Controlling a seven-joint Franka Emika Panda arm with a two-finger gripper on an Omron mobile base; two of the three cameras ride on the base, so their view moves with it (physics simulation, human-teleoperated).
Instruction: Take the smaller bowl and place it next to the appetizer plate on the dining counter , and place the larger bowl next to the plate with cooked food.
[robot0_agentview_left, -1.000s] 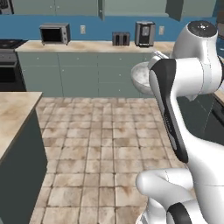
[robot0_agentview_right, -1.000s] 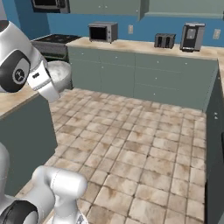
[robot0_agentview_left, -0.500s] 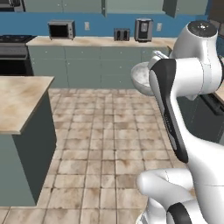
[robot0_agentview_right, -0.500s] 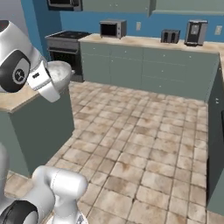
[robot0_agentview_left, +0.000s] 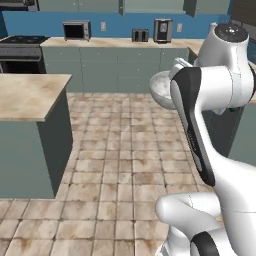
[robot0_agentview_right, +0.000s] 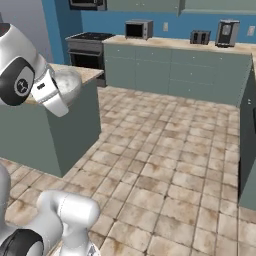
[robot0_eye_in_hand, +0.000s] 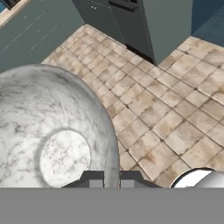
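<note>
Gripping the rim of the small round grey-white marbled bowl (robot0_eye_in_hand: 57, 135), the gripper (robot0_eye_in_hand: 111, 181) is clamped shut at the bottom centre of the hand view. The bowl fills that frame's lower left, above brown floor tiles (robot0_eye_in_hand: 162, 118); in the left base view it sits centre-right beside the white arm (robot0_agentview_left: 210, 85).

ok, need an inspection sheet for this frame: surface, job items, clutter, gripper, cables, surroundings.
Surface: beige marble-patterned island top on a grey-green base, bare where visible.
Job's things: small grey-white marbled bowl held up over the tiled floor, gripped by its rim; other job things nothing seen.
Clutter: nothing seen.
Gripper: gripper shut on the bowl's rim.
Cables: nothing seen.
Surroundings: back counter with microwave, toaster and coffee machine; black stove at left; blue wall.
</note>
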